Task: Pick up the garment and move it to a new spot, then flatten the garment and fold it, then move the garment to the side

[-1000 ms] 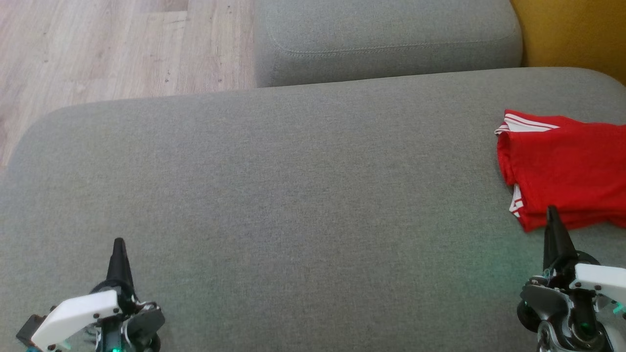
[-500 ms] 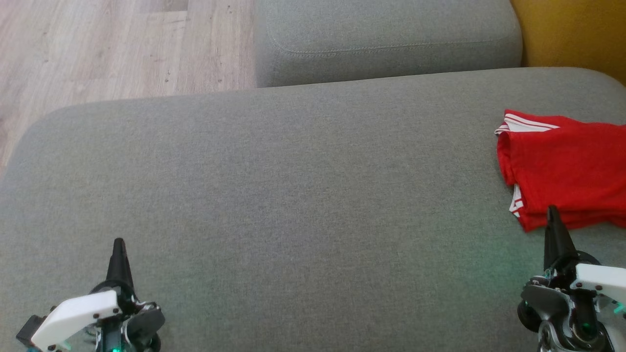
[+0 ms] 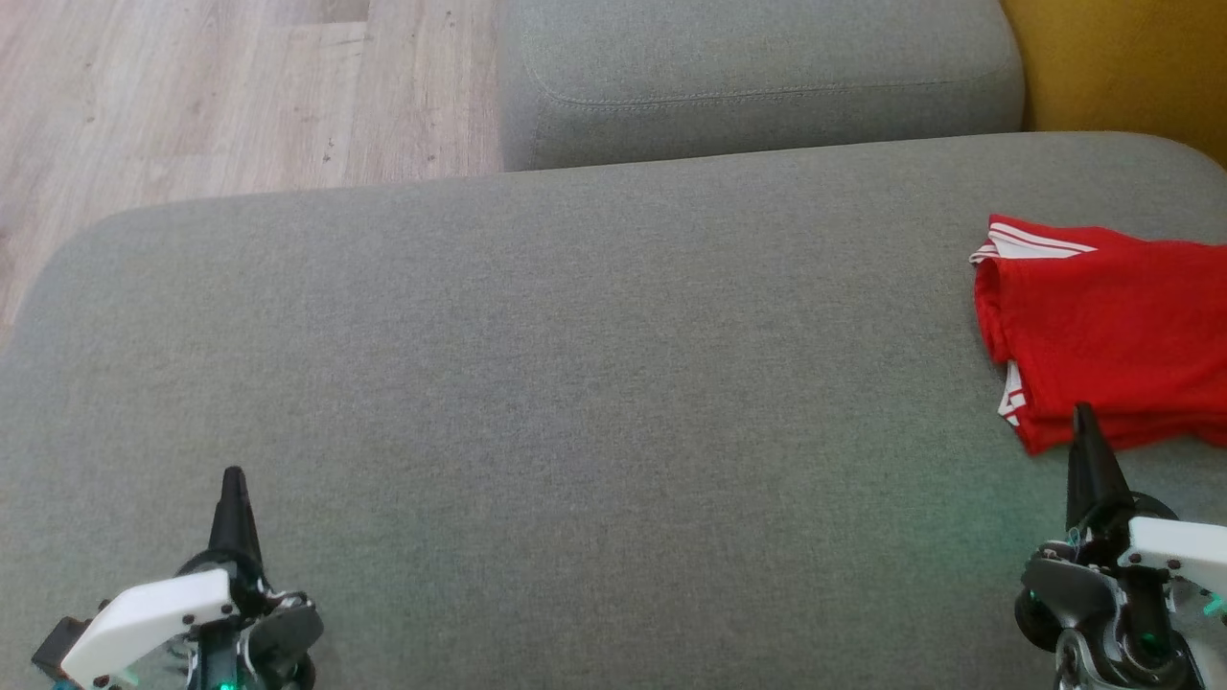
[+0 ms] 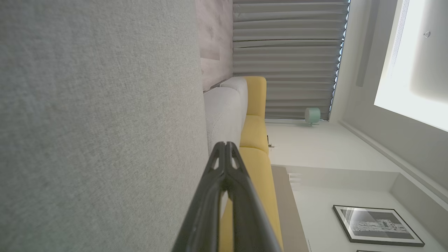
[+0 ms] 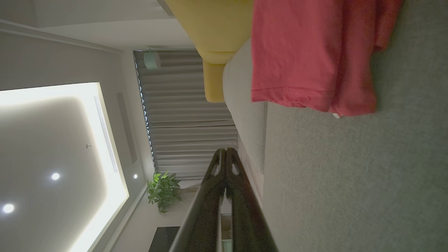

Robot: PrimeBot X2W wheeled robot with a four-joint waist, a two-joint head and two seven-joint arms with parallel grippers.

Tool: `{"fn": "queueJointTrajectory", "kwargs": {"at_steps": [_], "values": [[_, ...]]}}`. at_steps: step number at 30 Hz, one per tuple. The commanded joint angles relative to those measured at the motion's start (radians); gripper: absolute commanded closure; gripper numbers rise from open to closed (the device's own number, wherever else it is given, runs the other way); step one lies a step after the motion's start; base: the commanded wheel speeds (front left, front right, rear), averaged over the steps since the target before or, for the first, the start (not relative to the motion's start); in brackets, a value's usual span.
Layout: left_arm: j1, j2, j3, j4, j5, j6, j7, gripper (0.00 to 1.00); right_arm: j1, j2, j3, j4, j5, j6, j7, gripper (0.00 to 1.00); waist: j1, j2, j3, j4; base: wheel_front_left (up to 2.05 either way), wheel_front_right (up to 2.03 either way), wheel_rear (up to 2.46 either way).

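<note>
One broad grey seat cushion [image 3: 575, 383] spans most of the head view, with a second, smaller grey cushion [image 3: 757, 86] butted against its far edge. Pale wooden floor [image 3: 192, 96] shows at the far left and a yellow seat [image 3: 1122, 57] at the far right. The single garment [image 3: 1112, 335], red with white stripes at its left hems, lies folded on the big cushion against the right edge of the view. Two arms sit low at the near edge, fingers pointing away. The left claw [image 3: 233, 479] hovers over bare cushion at the near left, well apart from the garment. The right claw [image 3: 1083, 414] is at the near right, its tip just beside the garment's near edge. In each wrist view the fingertips meet, so both claws are clenched on nothing [image 4: 225, 144] [image 5: 225, 149].
</note>
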Motion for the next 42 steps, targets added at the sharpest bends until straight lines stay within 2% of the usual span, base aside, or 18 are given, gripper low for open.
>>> {"fn": "queueJointTrajectory", "kwargs": {"at_steps": [1,42], "values": [[-0.050,0.007,0.034,-0.028,0.012,-0.007,0.006,1.00,-0.054,-0.004,0.016,-0.032,-0.009,-0.001,0.008,1.00,0.0000,0.0000,0.000,0.000,0.00,0.00,0.00],[-0.051,0.002,0.042,-0.027,0.018,-0.007,0.012,1.00,-0.054,0.002,0.008,-0.031,-0.016,-0.001,0.015,1.00,0.0000,0.0000,0.000,0.000,0.00,0.00,0.00]]}}
